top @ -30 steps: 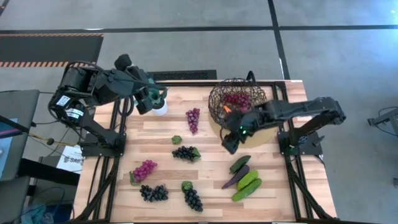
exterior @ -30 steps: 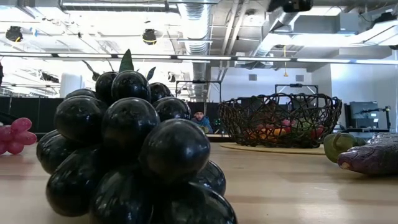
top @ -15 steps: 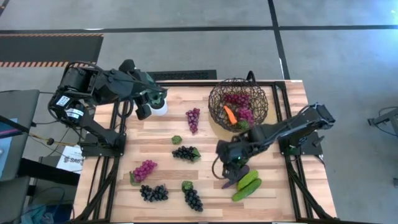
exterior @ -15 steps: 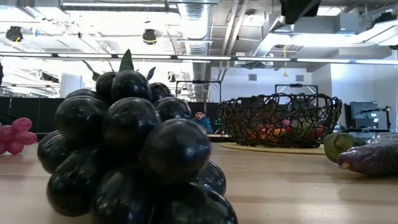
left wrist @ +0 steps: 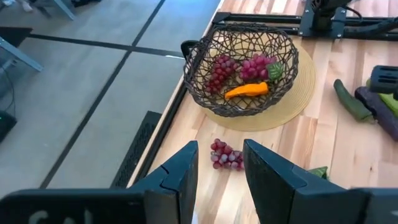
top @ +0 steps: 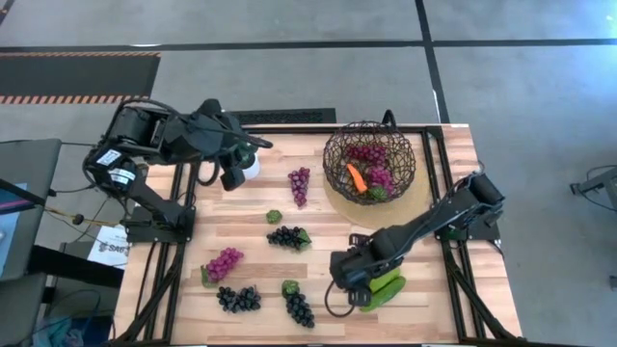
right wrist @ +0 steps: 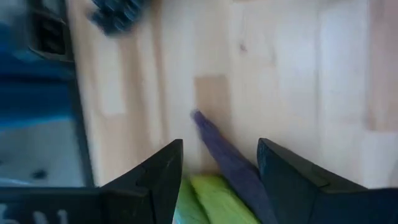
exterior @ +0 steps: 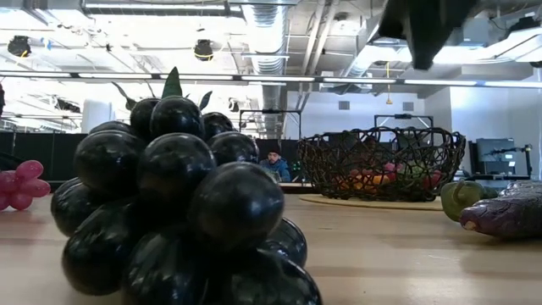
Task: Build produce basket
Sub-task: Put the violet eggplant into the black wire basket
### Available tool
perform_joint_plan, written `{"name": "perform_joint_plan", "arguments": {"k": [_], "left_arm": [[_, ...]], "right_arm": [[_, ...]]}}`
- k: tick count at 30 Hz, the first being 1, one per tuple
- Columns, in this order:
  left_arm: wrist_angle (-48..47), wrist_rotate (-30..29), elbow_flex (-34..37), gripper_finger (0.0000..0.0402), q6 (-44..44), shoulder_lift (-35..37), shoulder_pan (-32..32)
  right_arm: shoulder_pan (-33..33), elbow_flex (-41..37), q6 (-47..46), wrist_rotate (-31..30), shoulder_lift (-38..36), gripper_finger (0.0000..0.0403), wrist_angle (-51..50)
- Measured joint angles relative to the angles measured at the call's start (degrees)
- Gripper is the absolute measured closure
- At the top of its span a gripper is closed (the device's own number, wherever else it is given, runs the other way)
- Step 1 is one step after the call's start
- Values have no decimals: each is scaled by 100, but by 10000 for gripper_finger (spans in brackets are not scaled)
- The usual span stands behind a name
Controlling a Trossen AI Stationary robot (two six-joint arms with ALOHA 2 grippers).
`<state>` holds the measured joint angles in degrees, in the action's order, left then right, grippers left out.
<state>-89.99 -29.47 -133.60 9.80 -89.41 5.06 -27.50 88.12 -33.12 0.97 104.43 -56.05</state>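
Note:
The basket (top: 369, 159) stands on a tan disc at the far right and holds grape bunches and an orange carrot (left wrist: 247, 91). Loose grape bunches lie on the table: purple (top: 300, 183), dark (top: 287, 236), magenta (top: 224, 262) and two black (top: 238, 299), (top: 297, 306). My right gripper (top: 345, 281) hangs open over the eggplant (right wrist: 231, 160) and the green cucumbers (top: 386, 286) near the front edge. Its fingers stand on either side of the eggplant, above it. My left gripper (top: 231, 176) waits open at the far left with nothing between its fingers (left wrist: 186, 171).
A small white pot (top: 250, 166) stands by the left gripper. A green leaf piece (top: 274, 216) lies mid-table. In the low view a black grape bunch (exterior: 169, 203) fills the foreground. Bare wood lies between the basket and the cucumbers.
My right gripper has swung from beside the basket toward the table's near edge and down, rolling as it went, and now hangs over the eggplant and cucumbers. It has stayed open. My left gripper has turned a little in place.

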Motion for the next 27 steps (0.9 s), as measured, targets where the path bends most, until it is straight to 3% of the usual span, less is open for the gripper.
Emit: {"name": "perform_joint_plan", "arguments": {"k": [11,27], "left_arm": [[1,137,6,284,-155,-268,0],[-1,129,0,284,-164,-208,-2]], "right_arm": [[-38,-7,480,-94,732,179,-170],[-262,-33,511,-303,738,179,-347]]}}
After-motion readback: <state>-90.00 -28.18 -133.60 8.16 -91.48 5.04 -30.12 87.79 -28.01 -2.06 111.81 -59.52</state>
